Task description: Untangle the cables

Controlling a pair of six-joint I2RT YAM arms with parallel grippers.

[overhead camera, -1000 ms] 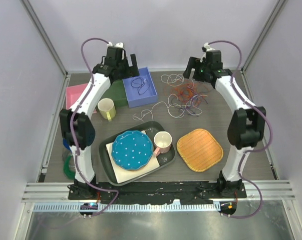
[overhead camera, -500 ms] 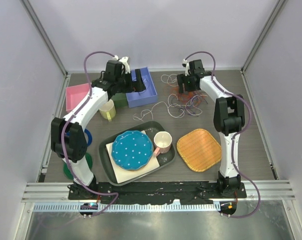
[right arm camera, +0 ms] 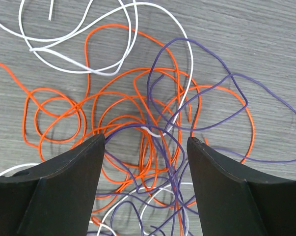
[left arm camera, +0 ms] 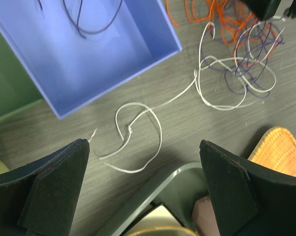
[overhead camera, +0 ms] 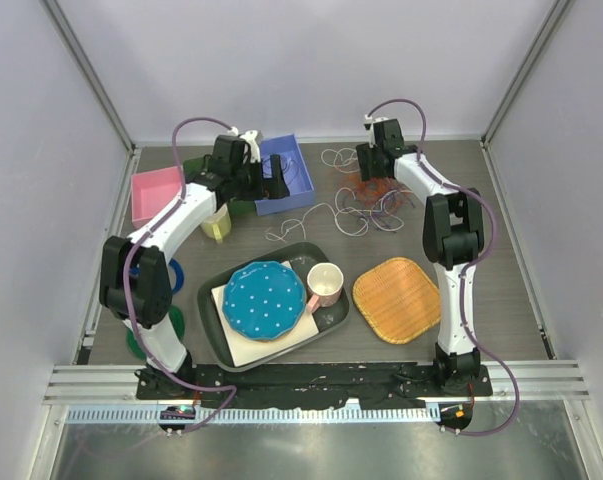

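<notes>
A tangle of orange, dark purple and white cables [overhead camera: 379, 193] lies on the table at the back right. It fills the right wrist view [right arm camera: 152, 113]. My right gripper [overhead camera: 366, 172] is open just above it, with its fingertips [right arm camera: 96, 142] on either side of the crossed strands and nothing held. A white cable [overhead camera: 303, 220] trails left from the tangle and forms a loose knotted loop [left arm camera: 138, 130]. My left gripper [overhead camera: 278, 183] is open and empty above that loop, at the front edge of the blue box [left arm camera: 103, 54]. A dark purple cable [left arm camera: 89, 22] lies inside the box.
A grey tray [overhead camera: 207, 300] at the front holds a blue dotted plate [overhead camera: 264, 298] and a pink mug [overhead camera: 325, 283]. A woven orange mat [overhead camera: 399, 298] lies to its right. A yellow mug [overhead camera: 216, 222], a pink box [overhead camera: 153, 192] and flat rings [overhead camera: 176, 272] are at the left.
My left gripper has moved from above the blue box to its front edge, over the white loop. My right gripper has moved down onto the tangle.
</notes>
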